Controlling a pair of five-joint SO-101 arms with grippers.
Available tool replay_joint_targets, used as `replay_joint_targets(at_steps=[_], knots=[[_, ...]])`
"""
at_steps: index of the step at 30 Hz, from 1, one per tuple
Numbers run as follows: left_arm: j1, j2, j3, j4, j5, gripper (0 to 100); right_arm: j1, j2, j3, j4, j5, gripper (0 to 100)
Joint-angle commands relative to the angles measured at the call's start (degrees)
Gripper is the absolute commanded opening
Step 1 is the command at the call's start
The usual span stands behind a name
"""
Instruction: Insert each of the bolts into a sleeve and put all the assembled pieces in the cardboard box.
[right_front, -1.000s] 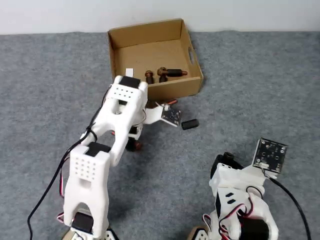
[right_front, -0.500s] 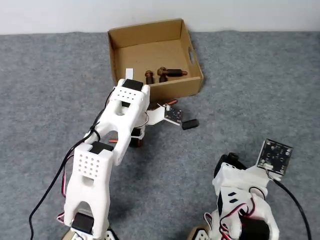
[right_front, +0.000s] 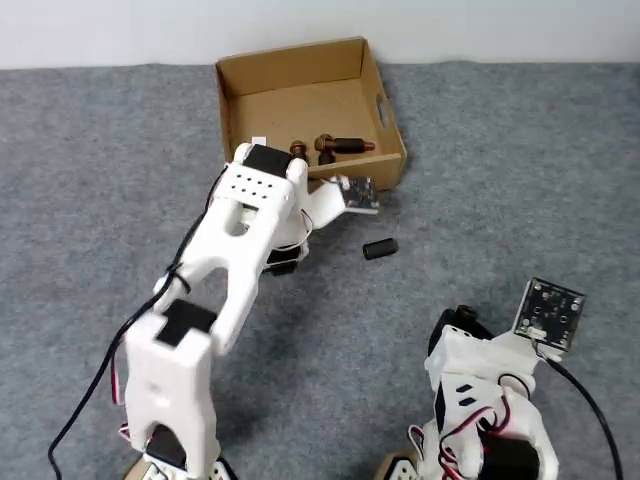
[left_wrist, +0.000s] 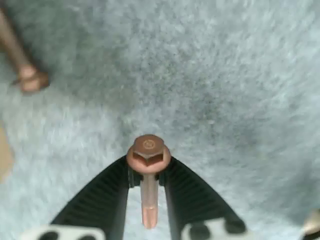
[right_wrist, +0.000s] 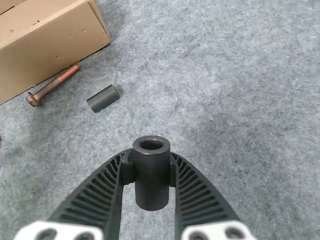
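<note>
My left jaws have just lifted off the worktop (right_front: 500, 180) clenched on a bolt (left_wrist: 148, 159), while the right jaws grip a sleeve (right_wrist: 151, 175) upright, so I judge mating them comes next.

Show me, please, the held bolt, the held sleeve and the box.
held bolt (left_wrist: 148, 154): left wrist view, its hex head.
held sleeve (right_wrist: 151, 180): right wrist view, its side wall.
box (right_front: 290, 70): high view, its far wall.

High camera looks down over grey felt table (right_front: 520, 150); wrist cameras hover close, left seemingly downward; right also catches brown cardboard box (right_wrist: 45, 40).
</note>
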Motion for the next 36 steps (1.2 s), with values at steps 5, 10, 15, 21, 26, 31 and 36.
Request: replay_joint_targets(at_steps=[5, 10, 15, 21, 26, 31, 36], knots=[[0.1, -25.1, 10.5, 1.4, 26.5, 1, 0.5, -0.4, -0.9, -1.5, 0.7, 0.8], [0.4, -40.0, 22.7, -0.8, 36.7, 1, -2.5, -0.4, -0.9, -1.5, 0.7, 0.8], [0.1, -56.8, 36.4, -6.9, 49.9, 0, -9.3, -0.5, -1.0, -1.5, 0.7, 0.8], [0.1, -76.8, 51.7, -10.3, 61.1, 0, -10.3, -0.5, -1.4, -1.5, 0.7, 0.8], [0.1, -93.2, 59.6, -13.5, 61.5, 0, -13.0, -0.5, -1.4, -1.5, 0.7, 0.8], [0.1, -109.8, 64.7, -18.8, 61.5, 0, -20.4, -0.5, -1.5, -1.5, 0.7, 0.8], [0.1, -123.2, 70.2, -22.1, 61.5, 1, -26.2, -0.4, -1.5, -1.8, 0.7, 0.8]])
